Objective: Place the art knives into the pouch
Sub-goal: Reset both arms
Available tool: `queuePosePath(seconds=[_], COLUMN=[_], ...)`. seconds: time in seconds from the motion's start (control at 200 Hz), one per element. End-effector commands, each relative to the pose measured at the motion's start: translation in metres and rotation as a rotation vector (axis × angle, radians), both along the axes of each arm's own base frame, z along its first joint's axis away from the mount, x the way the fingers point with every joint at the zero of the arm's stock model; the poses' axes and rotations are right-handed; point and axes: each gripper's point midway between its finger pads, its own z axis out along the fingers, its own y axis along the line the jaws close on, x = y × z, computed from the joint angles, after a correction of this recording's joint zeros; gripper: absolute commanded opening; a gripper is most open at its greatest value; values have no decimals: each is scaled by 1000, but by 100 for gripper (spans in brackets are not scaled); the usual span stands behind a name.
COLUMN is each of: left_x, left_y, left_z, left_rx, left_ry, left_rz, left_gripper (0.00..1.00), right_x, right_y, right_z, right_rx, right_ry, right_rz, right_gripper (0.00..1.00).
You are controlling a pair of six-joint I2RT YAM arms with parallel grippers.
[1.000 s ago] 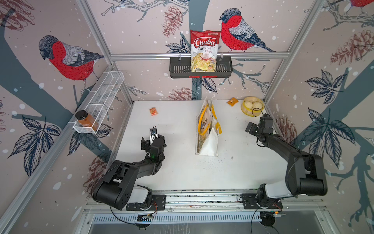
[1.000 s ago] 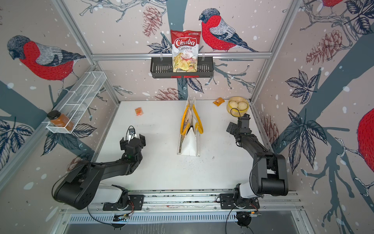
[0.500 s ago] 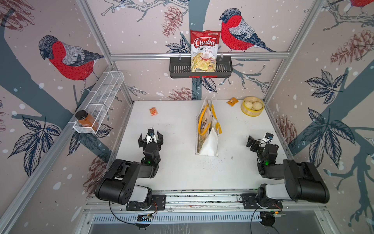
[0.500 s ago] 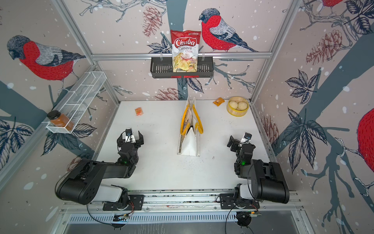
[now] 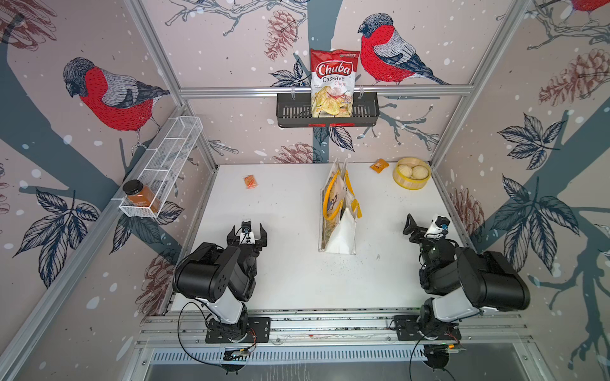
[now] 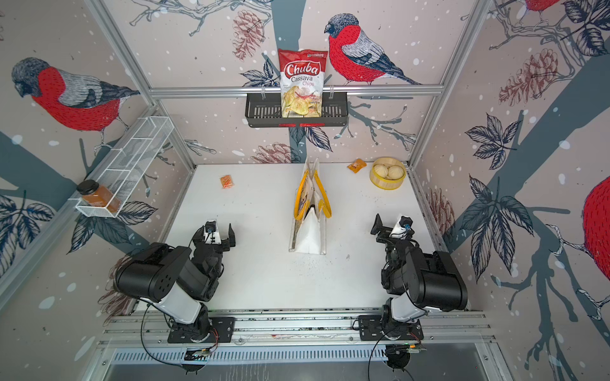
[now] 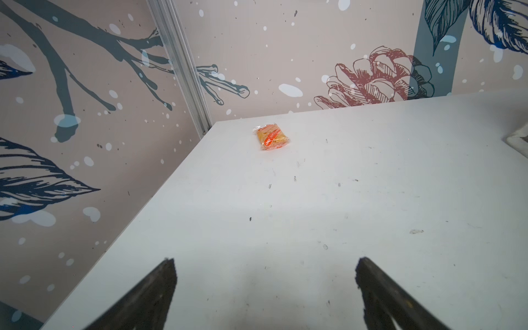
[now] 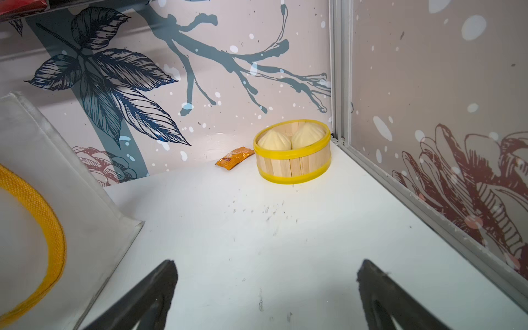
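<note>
Left gripper (image 5: 247, 230) sits low in the lower left of both top views. Its jaws are spread wide with nothing in them. In its wrist view there's only bare white surface (image 7: 285, 214) between the two dark fingertips (image 7: 160, 285). Right gripper (image 8: 267, 263) is the same on the lower-right side, spread wide and empty over the surface.

Between the two, pretty much dead centre of both top views, the pouch (image 5: 341, 231) stands upright on the surface, well apart from both grippers. It's a white fabric tote. A plain white side panel faces the bottom of the frame, and the printed picture face is on the frame-left side, seen nearly edge-on. The yellow loop handles (image 5: 330, 201) hang down outside, one on each side of the open mouth. There's a dark shape (image 5: 344, 211) down in the mouth, but I can't tell what it is. In the right wrist view the white panel and one handle fill the left edge.

Further out there's an orange packet (image 7: 271, 140) upper left on the surface. A second packet (image 8: 234, 158) lies just beside a yellow-banded wooden basket (image 8: 291, 167) with two buns (image 8: 274, 140) in it, in the upper-right corner. On the back wall a chips bag (image 5: 333, 82) stands in a black rack (image 5: 290, 113).
</note>
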Motion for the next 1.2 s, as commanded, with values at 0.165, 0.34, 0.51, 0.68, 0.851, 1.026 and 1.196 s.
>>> queuePosePath(seconds=[0.165,0.34,0.51,0.68,0.851,1.026,1.196], left_x=[47,47,47,46,47,47,47], left_y=[1,3,4,4,3,3,3], left_z=[24,24,25,24,25,25,24], left_rx=[-149,-156,-157,-156,-156,-156,-156], left_ry=[-14,-18,-20,-19,-20,-20,-18], left_rz=[-137,-133,-132,-131,-132,-132,-133], left_gripper=[98,98,98,98,98,98,98], right_x=[24,28,30,29,29,29,29], right_y=[19,9,5,0,0,0,0], right_z=[-2,-4,-6,-6,-5,-5,-5], right_rx=[-101,-85,-73,-62,-63,-68,-68], right_ry=[50,68,78,77,75,75,76], right_rz=[22,-40,-58,-89,-89,-94,-95], right_gripper=[100,100,100,100,100,100,100])
